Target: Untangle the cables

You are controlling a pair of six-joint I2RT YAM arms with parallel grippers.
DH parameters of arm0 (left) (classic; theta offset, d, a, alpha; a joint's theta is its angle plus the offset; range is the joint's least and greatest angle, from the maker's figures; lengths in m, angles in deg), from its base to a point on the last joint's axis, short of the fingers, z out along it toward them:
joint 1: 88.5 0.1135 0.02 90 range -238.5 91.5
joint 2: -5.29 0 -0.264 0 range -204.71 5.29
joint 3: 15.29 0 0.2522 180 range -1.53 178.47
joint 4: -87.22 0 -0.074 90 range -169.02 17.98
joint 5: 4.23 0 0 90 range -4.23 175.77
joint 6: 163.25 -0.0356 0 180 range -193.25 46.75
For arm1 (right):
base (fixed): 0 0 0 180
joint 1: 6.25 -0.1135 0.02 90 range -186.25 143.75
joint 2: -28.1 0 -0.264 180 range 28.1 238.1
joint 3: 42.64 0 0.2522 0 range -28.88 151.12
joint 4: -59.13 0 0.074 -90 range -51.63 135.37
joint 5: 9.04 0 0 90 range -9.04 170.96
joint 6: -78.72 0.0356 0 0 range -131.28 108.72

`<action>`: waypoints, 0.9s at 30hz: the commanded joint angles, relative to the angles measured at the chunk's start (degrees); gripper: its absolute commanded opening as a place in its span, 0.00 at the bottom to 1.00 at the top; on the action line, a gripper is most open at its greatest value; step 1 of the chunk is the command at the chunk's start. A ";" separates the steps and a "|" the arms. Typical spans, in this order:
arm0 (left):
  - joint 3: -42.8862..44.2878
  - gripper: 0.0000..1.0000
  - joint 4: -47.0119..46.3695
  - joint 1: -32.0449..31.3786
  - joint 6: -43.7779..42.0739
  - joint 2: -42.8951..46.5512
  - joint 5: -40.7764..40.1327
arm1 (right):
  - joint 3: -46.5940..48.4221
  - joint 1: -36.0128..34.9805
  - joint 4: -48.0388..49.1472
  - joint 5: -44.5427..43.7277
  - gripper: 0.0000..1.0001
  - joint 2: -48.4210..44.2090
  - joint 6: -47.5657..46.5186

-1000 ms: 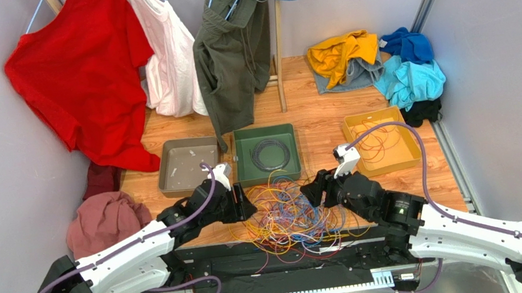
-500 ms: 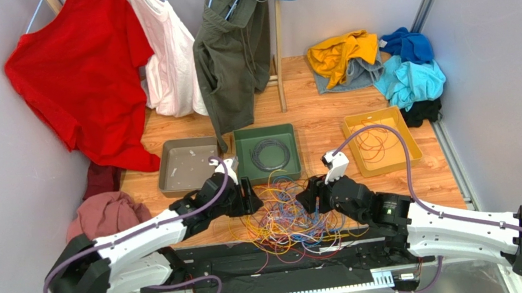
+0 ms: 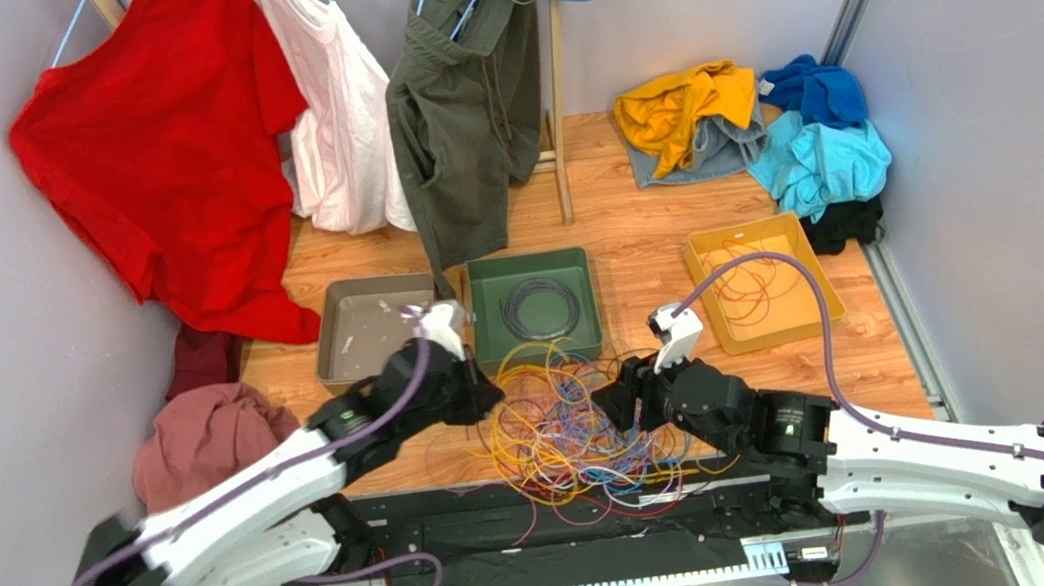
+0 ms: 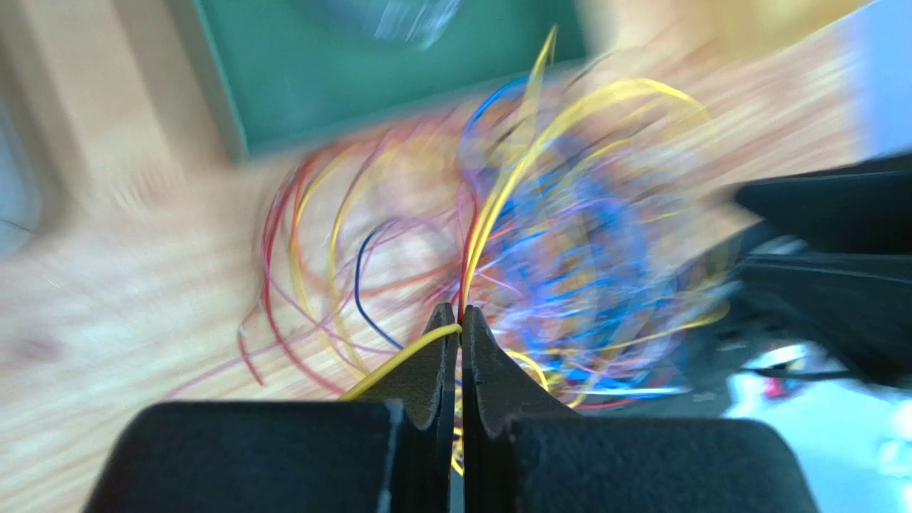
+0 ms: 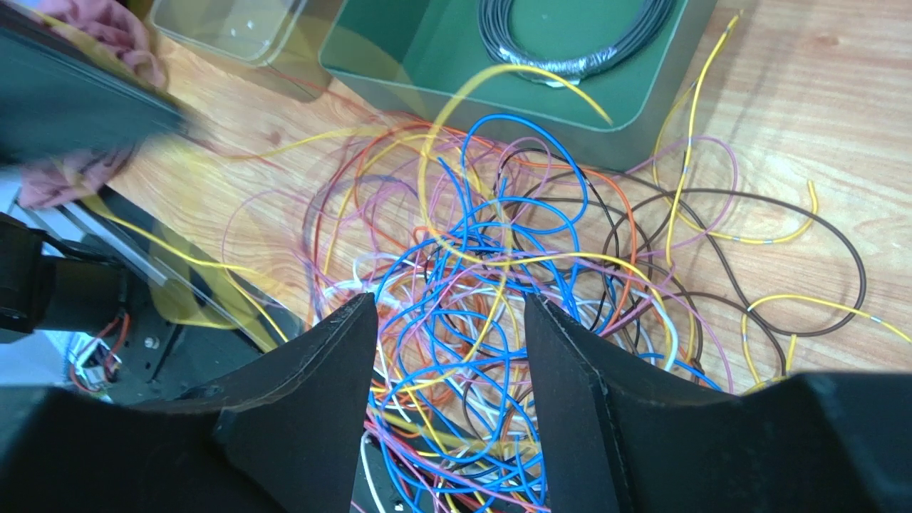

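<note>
Cables: task at an early stage, by my reading.

- Left claw: jaws together, pinched on one yellow strand at the left edge of the heap. The strand arcs away from the tips into the pile. The wrist view is badly blurred, so I cannot tell whether a second wire is caught with it.
- Right claw: jaws apart, nothing between them, poised low over the right side of the heap with blue loops directly below.
- The heap sits between the two claws on the tabletop, at its near edge, just near of the green tray. A few strands spill over the near edge onto the black base.
- Look of it: thin, limp wires in yellow, blue, orange, purple, white and brown, in overlapping loops. It is densest at the centre, and looser brown and yellow loops trail out to the right.
- Done so far: a dark coil lies in the green tray, and some thin orange-red strands lie in the yellow tray at the right. The grey tray at the left shows only faint pale bits, too small to name.
- Left to do: nearly everything. The bulk of the wires is knotted in one mass.
</note>
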 commanded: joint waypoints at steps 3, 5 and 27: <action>13.85 0.00 18.82 -0.28 -6.47 21.68 -10.01 | -0.21 -1.05 4.57 -0.39 0.57 0.54 -0.71; 18.06 0.00 22.52 -0.28 -7.26 22.13 -10.10 | 0.49 -2.01 5.99 1.01 0.57 2.73 -1.15; 25.56 0.00 25.62 -0.28 -10.17 20.19 -2.37 | 15.60 -22.05 17.25 -5.05 0.71 6.94 -15.21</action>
